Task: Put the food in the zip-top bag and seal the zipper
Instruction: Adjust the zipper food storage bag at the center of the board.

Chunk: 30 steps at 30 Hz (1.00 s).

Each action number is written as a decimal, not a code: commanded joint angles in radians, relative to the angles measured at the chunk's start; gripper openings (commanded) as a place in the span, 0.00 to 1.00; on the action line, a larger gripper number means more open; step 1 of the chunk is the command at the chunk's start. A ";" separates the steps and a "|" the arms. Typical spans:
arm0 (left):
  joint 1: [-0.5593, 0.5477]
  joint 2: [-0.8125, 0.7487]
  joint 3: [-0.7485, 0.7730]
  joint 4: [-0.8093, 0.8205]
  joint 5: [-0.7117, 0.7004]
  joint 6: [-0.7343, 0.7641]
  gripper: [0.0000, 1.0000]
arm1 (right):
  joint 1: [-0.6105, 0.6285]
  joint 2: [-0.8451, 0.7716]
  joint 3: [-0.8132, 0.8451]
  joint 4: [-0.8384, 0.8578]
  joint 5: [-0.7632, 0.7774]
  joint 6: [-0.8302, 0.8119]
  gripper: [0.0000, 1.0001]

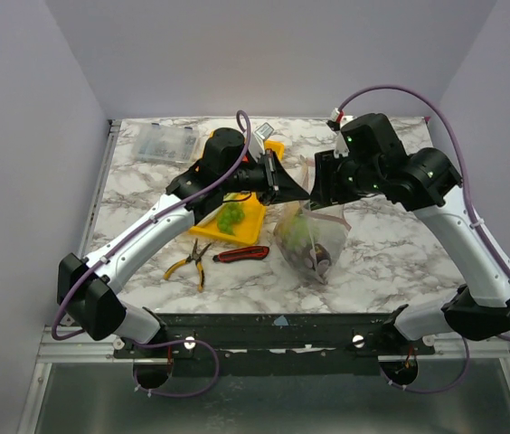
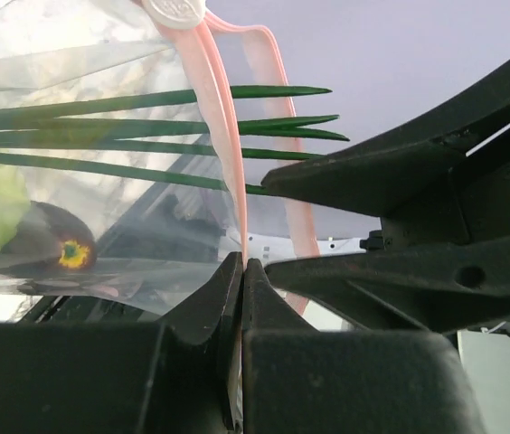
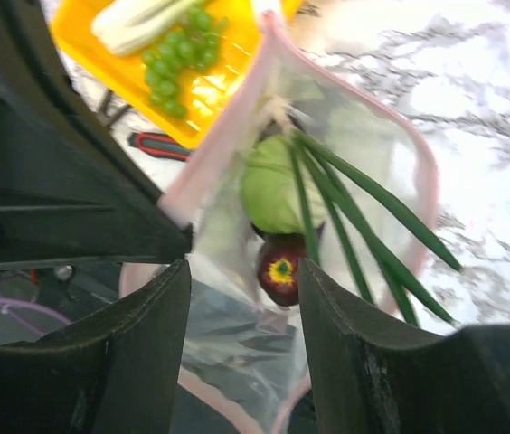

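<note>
The zip-top bag [image 1: 309, 242] hangs above the table between my two grippers, mouth up. My left gripper [image 1: 297, 192] is shut on its pink zipper [image 2: 228, 136] strip, pinched between the jaws [image 2: 242, 264]. In the bag are a green cabbage [image 3: 273, 190], a dark purple eggplant [image 3: 280, 268] and long green leek leaves [image 3: 363, 217]. My right gripper [image 3: 241, 325] is open above the bag mouth [image 1: 320, 201], with nothing between its fingers. Green grapes [image 3: 178, 59] and a pale stalk [image 3: 133, 23] lie on the yellow tray [image 1: 246, 231].
Yellow-handled pliers [image 1: 192, 262] and a red-black utility knife [image 1: 241, 254] lie in front of the tray. A clear hard box [image 1: 160, 142] stands at the back left. The bag's pink mouth edge [image 3: 223, 136] stands apart in an open loop.
</note>
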<state>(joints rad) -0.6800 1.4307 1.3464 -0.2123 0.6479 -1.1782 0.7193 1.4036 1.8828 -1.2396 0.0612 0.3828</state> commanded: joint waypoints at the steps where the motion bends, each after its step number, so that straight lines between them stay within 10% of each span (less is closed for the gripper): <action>1: -0.001 -0.022 0.027 0.024 0.027 0.005 0.00 | 0.006 -0.014 0.007 -0.081 0.122 -0.054 0.55; 16: -0.037 0.006 0.005 0.053 0.041 0.003 0.00 | 0.006 -0.032 -0.229 0.308 0.097 -0.412 0.59; 20: -0.037 0.000 -0.001 0.058 0.039 0.005 0.00 | 0.006 0.009 -0.242 0.242 0.281 -0.425 0.58; 30: -0.028 -0.005 -0.029 0.082 0.024 0.000 0.00 | 0.015 -0.057 -0.316 0.138 0.104 -0.350 0.64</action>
<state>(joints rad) -0.7090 1.4326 1.3296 -0.1860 0.6514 -1.1767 0.7212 1.3865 1.6192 -1.0462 0.2379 0.0086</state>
